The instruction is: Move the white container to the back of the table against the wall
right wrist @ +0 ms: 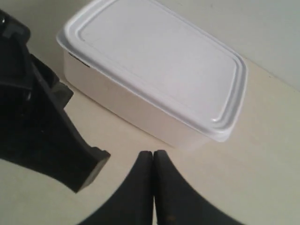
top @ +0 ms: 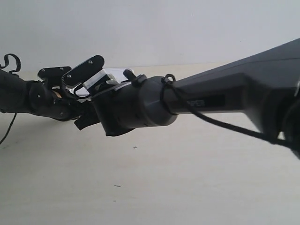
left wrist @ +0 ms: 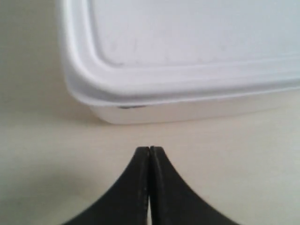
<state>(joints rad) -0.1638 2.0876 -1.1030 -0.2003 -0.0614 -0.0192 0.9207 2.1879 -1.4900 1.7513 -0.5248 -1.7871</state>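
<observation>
The white container [right wrist: 154, 61] lies flat on the table [right wrist: 262, 154] with its lid on. Its far side is close to the wall [right wrist: 267, 33]. My right gripper [right wrist: 153, 152] is shut and empty, its tips a short way from the container's near long side. Shut and empty too, my left gripper [left wrist: 149, 148] points at a straight side of the white container [left wrist: 187, 47] with a small gap of table [left wrist: 56, 154] between them. In the exterior view both wrists hide the container.
The other arm's black gripper body [right wrist: 37, 122] is close beside my right gripper. In the exterior view the arm at the right [top: 225, 101] reaches across to the arm at the left [top: 28, 96], with a loose black cable [top: 225, 126] under it.
</observation>
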